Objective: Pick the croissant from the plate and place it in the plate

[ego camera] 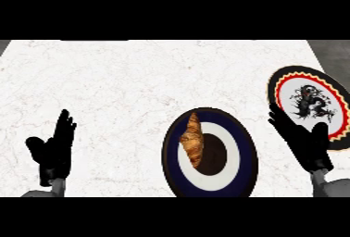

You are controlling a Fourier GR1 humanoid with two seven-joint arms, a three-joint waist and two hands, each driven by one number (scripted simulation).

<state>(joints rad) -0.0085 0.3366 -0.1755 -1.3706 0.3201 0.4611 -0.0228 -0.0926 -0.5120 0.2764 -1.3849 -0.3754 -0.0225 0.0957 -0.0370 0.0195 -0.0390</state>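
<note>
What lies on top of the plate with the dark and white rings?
Only a croissant lies on the ringed plate, across its left half. It covers the part of the plate directly beneath it.

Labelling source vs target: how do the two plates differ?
The blue-ringed plate holds the croissant; the dragon plate is bare. The blue-ringed plate has plain rings and a dark centre; the dragon plate has a zigzag border and a white centre. Both are round and dark-rimmed.

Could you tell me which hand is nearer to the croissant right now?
Right. The right hand is open a short way to the right of the croissant; the left hand rests open farther off on its left.
</note>
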